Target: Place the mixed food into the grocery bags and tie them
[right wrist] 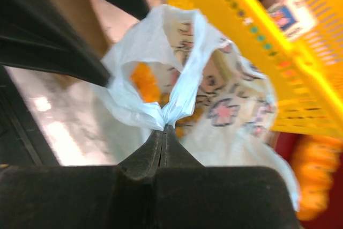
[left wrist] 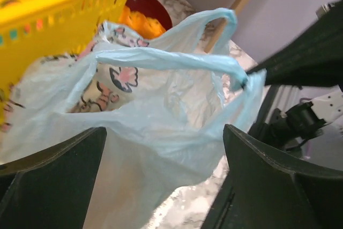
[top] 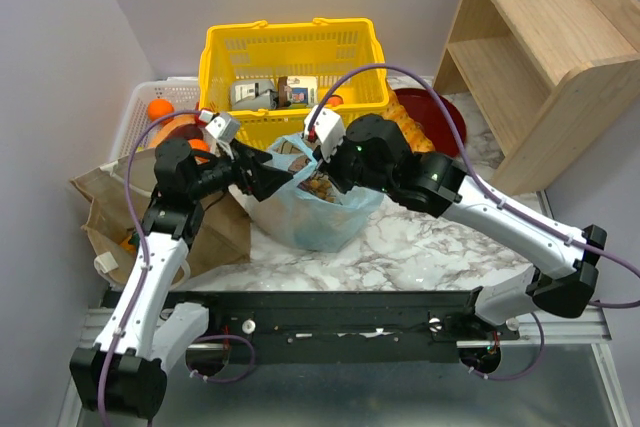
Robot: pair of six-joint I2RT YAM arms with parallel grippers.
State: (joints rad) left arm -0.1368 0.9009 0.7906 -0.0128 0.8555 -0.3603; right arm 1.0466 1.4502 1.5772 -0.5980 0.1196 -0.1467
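White marbled surface, pale walls around. Far right, a wooden shelf; far middle, a yellow basket. At left, a tan bag, slumped. Mid-surface, just near of the basket, a thin blue bag. Noted: left fingers spread wide either side of it, gripping nothing; right fingers pinched tight on its bunched handles.

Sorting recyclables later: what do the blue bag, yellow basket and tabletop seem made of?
Blue bag: thin plastic film, translucent, crinkled, contents showing through. Yellow basket: rigid moulded plastic, glossy, slotted mesh walls. Tabletop: white with grey veins, glossy; marble or a laminate copy, unclear.
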